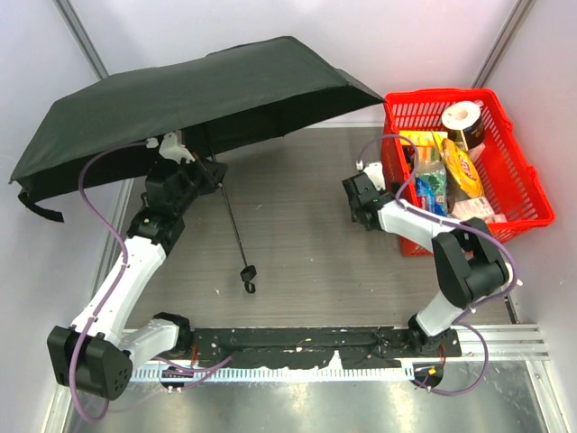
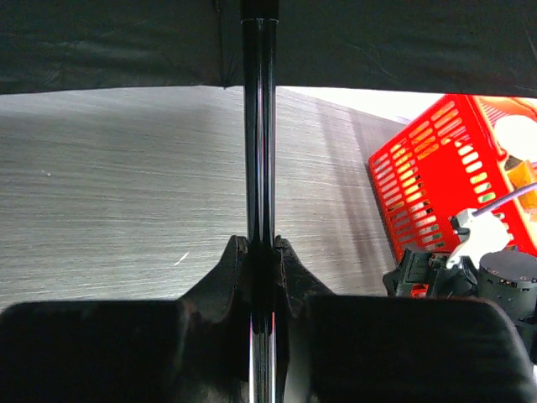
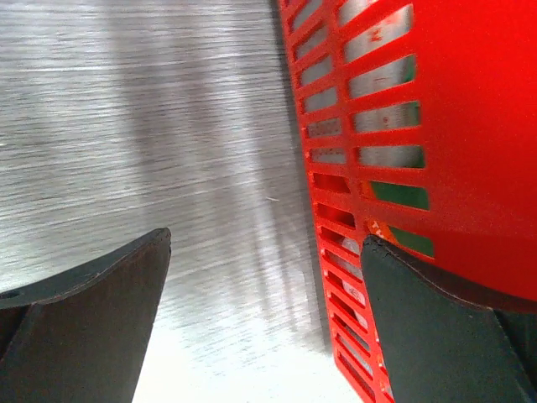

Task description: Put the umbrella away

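Note:
The black umbrella (image 1: pixel 180 108) is open, its canopy spread over the table's back left. Its thin shaft (image 1: pixel 233 221) slants down to the small handle with strap loop (image 1: pixel 247 275) near the table's middle. My left gripper (image 1: pixel 209 173) is shut on the shaft just under the canopy; in the left wrist view the shaft (image 2: pixel 259 126) runs up between the fingers (image 2: pixel 231 260) to the canopy (image 2: pixel 377 42). My right gripper (image 1: pixel 356 194) is open and empty beside the red basket's left wall, with its fingers (image 3: pixel 101 294) wide apart over bare table.
A red plastic basket (image 1: pixel 532 194) holding several packets and a tape roll stands at the right, and shows in the left wrist view (image 2: pixel 428 168) and the right wrist view (image 3: pixel 453 126). Grey walls enclose the table. A black strap (image 1: pixel 36 206) hangs off the canopy's left edge.

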Available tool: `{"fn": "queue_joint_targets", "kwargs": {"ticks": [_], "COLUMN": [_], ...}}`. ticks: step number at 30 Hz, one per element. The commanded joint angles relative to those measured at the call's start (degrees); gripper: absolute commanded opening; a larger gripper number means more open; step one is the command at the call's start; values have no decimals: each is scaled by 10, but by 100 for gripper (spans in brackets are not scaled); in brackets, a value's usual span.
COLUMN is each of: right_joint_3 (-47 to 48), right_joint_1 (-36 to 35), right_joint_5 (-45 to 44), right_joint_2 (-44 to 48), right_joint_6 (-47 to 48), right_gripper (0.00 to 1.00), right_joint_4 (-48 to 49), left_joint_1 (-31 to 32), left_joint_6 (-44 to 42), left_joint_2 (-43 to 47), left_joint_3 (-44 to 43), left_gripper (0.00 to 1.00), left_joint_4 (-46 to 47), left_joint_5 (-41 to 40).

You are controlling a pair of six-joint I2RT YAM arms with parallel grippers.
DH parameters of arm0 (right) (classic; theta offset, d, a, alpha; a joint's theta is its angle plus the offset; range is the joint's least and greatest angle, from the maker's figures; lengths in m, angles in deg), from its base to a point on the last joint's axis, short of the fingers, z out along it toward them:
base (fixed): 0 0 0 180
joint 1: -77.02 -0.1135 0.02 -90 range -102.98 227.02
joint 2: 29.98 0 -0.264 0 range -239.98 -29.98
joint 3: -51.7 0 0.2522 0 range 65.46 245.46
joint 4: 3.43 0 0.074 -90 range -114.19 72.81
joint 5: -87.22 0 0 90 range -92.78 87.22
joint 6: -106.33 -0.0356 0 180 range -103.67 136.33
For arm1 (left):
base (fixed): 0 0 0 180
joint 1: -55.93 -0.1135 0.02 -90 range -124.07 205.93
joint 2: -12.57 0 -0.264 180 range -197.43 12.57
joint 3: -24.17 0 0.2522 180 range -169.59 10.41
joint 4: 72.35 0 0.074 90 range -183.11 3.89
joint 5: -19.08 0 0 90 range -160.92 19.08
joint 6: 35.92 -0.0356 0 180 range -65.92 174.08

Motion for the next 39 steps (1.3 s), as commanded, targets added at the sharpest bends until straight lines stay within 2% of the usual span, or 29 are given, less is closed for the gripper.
{"fn": "queue_joint_targets", "kwargs": {"ticks": [1, 4, 6, 9, 10, 11, 14, 15, 18, 20, 21, 22, 24, 25, 27, 30, 32, 33, 34, 35, 37, 39], "right_joint_3": [-21, -13, 7, 34, 33, 27, -9, -8, 29, 48, 53, 45, 28, 31, 52, 46, 56, 65, 70, 80, 92, 102], "right_joint_1": [25, 22, -4, -54, -78, -88, -154, -170, -203, -202, -201, -202, -202, -208, -230, -275, -290, -299, -303, -315, -332, -344], "right_joint_5": [-69, -38, 66, 181, 257, 294, 479, 491, 432, 378, 376, 395, 469, 501, 513, 480, 454, 427, 410, 347, 299, 278], "right_joint_2": [68, 92, 112, 140, 159, 170, 204, 205, 209, 218, 223, 224, 215, 200, 179, 171, 156, 153, 142, 139, 121, 106], "right_joint_6": [-10, -4, 5, -37, -48, -78, -134, -152, -172, -231, -268, -285, -349, -348, -309, -246, -242, -239, -232, -228, -207, -189], "right_gripper": [100, 100, 99, 99, 99, 99, 96, 95, 93, 92, 93, 93, 92, 91, 91, 91, 85, 76, 72, 64, 59, 58], "right_joint_4": [-10, -22, -25, -40, -29, 10, 141, 182, 171, 151, 160, 217, 304, 317, 322, 349, 347, 339, 323, 309, 287, 289], "left_joint_1": [1, 1, 2, 1, 0, 0, 1, 0, 0, 0, 0, 0, 0, 1, 0, 0, 0, 0, 1, 0, 0, 0], "left_joint_6": [3, 9, 20, 33, 39, 47, 74, 84, 96, 97, 102, 104, 105, 108, 118, 123, 123, 123, 123, 123, 123, 122], "left_joint_2": [5, 2, 2, -1, -4, -6, -9, -7, 2, 9, 11, 12, 14, 17, 20, 22, 22, 23, 23, 26, 27, 27], "left_joint_3": [-51, -52, -46, -40, -37, -37, -28, -23, -19, -19, -23, -28, -41, -46, -60, -80, -91, -94, -96, -98, -104, -110], "left_gripper": [0, 0, 0, 0, 0, 0, 0, 0, 0, 0, 0, 0, 0, 0, 0, 0, 0, 0, 0, 0, 0, 0], "left_joint_4": [67, 73, 89, 117, 125, 134, 176, 189, 199, 192, 184, 171, 161, 150, 124, 91, 69, 60, 51, 40, 34, 6], "left_joint_5": [35, 51, 62, 88, 100, 120, 170, 180, 195, 194, 188, 188, 197, 191, 168, 155, 142, 133, 125, 114, 99, 92]}}
